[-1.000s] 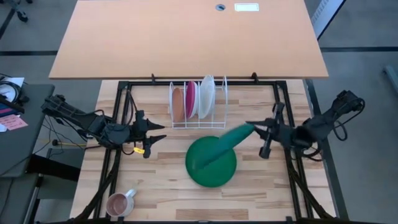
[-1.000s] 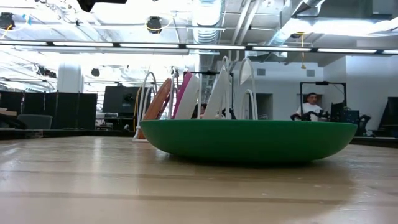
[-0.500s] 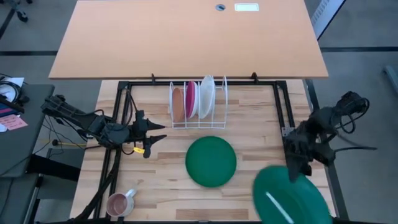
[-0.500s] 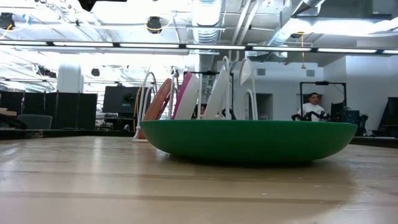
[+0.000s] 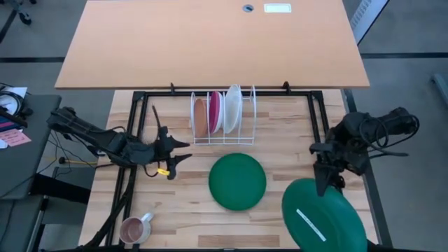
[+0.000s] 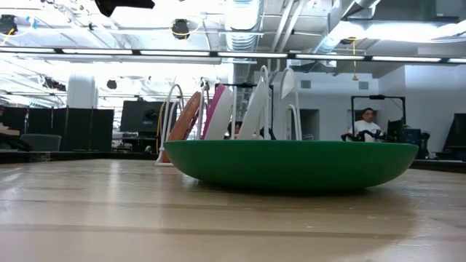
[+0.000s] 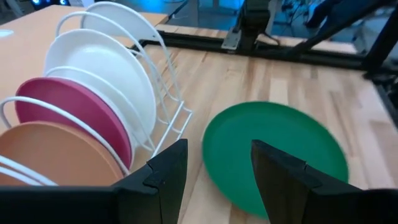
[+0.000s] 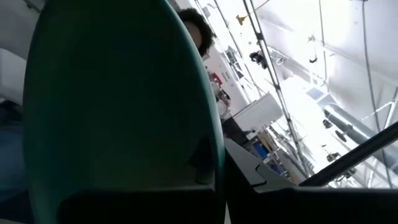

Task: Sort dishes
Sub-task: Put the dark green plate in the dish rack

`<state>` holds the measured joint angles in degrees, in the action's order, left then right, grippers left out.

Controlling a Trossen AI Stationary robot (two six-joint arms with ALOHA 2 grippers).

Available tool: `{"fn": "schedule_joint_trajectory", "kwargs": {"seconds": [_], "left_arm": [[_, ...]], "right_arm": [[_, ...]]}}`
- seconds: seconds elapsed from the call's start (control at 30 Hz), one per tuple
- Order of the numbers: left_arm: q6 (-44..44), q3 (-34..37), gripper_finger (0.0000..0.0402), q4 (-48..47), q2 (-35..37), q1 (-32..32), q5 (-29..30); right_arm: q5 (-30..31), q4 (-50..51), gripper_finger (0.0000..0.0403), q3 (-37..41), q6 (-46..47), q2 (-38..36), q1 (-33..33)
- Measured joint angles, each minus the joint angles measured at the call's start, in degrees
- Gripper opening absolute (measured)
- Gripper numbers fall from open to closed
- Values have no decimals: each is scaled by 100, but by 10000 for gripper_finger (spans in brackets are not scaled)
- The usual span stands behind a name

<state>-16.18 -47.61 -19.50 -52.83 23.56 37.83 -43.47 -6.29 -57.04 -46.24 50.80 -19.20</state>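
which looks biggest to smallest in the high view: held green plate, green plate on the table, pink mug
1. Held green plate, in the right gripper; it may only look bigger because it is raised toward the camera.
2. Green plate on the table.
3. Pink mug, clearly smallest.

Six plates show in all. Two are dark green: one green plate [image 5: 237, 182] lying flat on the table, and a second green plate [image 5: 324, 215] at the table's right front corner. Four more stand on edge in one white wire rack [image 5: 224, 115]: one orange-brown plate [image 5: 201, 117], one magenta plate [image 5: 215, 112] and two white plates [image 5: 232, 108]. There is one pink mug [image 5: 134, 228] with a single handle. Two robot arms are present, each with one two-finger gripper. More than one person [image 6: 362, 125] shows in the room behind.
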Motion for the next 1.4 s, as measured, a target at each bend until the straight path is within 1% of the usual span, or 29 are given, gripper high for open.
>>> {"fn": "schedule_joint_trajectory", "kwargs": {"seconds": [0.2,0.37,0.53,0.77,0.9,1.17,1.23,1.3,1.4], "left_arm": [[94,2,172,49,-266,-128,-2],[203,-12,172,195,-265,-141,-44],[236,-102,172,285,-261,-141,-155],[194,-107,172,236,-261,-138,-174],[181,-109,172,234,-261,-138,-354],[178,-109,172,233,-261,-138,-361],[120,-109,172,228,-262,-138,-365],[68,-109,172,227,-261,-138,-367],[74,-109,172,211,-261,-138,-370]], "right_arm": [[-28,-276,12,0,263,55,101],[-25,-272,12,0,336,60,179],[12,-583,12,0,450,55,174],[492,-846,12,0,626,57,174],[506,-918,12,0,638,112,172],[530,-944,12,0,741,333,171],[742,-962,12,0,757,406,121],[1120,-1103,12,0,865,497,62],[2024,-1492,12,0,1217,669,-9]]}}
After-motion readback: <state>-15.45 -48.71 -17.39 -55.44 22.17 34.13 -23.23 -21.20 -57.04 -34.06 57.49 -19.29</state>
